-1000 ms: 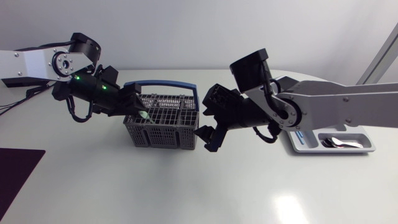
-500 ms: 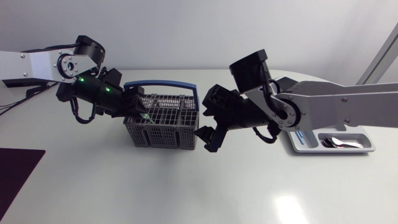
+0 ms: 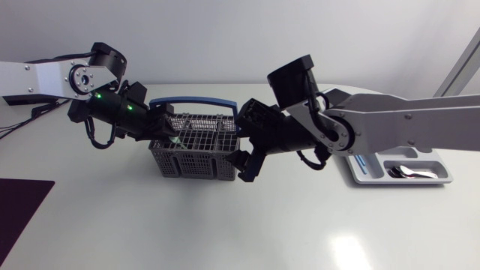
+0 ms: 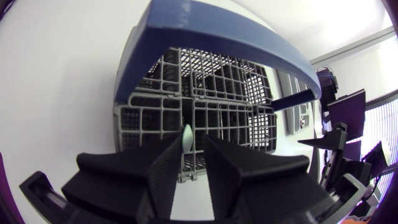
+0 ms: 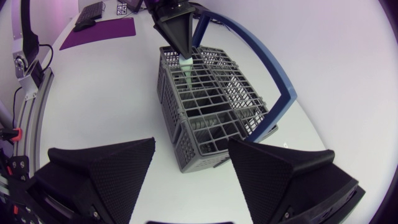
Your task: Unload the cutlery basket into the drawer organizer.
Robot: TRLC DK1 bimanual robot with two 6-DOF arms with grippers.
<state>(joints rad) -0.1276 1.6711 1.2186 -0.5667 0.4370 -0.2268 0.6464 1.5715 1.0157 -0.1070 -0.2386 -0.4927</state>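
The grey cutlery basket with a blue carry handle stands mid-table. A pale green utensil handle sticks up from its left compartment. My left gripper hovers over that spot. In the left wrist view the handle tip sits in the narrow gap of the gripper, against one finger with a sliver of space to the other. My right gripper stands open beside the basket's right end. In its own view the right gripper faces the basket. The drawer organizer lies at the right.
Some spoons lie in the organizer's right compartment. A dark purple mat covers the table's front left corner. My right arm's links stretch over the table between basket and organizer.
My left gripper has dropped lower over the basket and its fingers have narrowed around the pale green handle. My right arm has shifted slightly left, closer to the basket's end.
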